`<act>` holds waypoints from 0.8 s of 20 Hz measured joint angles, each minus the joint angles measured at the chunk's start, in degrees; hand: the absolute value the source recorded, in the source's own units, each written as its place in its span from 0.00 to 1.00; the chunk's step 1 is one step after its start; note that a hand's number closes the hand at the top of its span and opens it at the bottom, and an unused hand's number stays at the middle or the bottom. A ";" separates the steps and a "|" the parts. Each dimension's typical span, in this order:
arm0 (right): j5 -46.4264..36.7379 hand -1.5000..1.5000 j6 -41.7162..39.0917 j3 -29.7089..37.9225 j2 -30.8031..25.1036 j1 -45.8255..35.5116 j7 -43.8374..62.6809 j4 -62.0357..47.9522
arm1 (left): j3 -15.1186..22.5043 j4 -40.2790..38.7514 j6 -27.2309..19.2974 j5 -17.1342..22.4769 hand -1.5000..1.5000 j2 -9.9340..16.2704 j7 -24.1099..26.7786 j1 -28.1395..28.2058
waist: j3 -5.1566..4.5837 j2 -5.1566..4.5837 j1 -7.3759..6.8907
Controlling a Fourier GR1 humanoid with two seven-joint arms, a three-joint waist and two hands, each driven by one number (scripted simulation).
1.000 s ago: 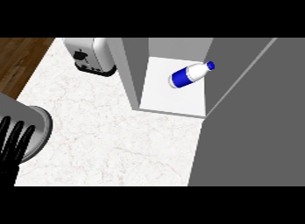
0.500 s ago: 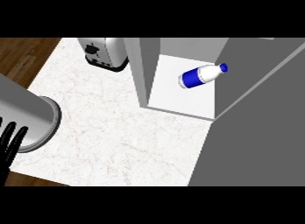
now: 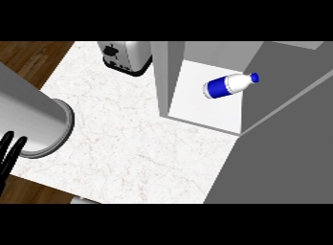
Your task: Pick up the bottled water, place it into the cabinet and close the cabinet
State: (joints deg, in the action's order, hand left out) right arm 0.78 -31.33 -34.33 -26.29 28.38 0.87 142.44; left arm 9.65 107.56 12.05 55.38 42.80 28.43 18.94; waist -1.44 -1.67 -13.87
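Inside cabinet: cylindrical blue-banded bottled water lying; left hand fingers straight, holding nothing

White marbled counter, brown wooden floor beyond, silver toaster at back

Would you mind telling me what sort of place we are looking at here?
Most likely a kitchen: a white marble counter carries a toaster, and beside it an open grey cabinet holds a water bottle lying on its side.
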 measured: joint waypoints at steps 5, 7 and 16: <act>0.24 1.00 -1.35 0.02 -0.97 -3.09 1.26 -0.03 | -0.73 -0.29 0.54 0.51 0.00 0.67 -0.33 -0.08 | -0.13 0.07 -0.01; 0.33 1.00 -1.86 0.19 -1.46 -4.18 1.65 -0.03 | -1.05 -0.49 0.73 0.72 0.00 0.87 -0.39 -0.20 | -0.20 0.07 0.03; 0.72 1.00 -2.69 0.46 -1.42 -7.02 3.09 -0.31 | -1.79 -1.05 1.64 1.59 0.00 1.27 -0.63 -0.46 | -0.41 -0.30 0.28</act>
State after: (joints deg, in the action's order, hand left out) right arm 1.50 -34.02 -33.87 -27.71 21.36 3.95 142.13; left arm 7.86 106.51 13.69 56.97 44.07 27.80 18.48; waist -1.85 -1.97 -13.59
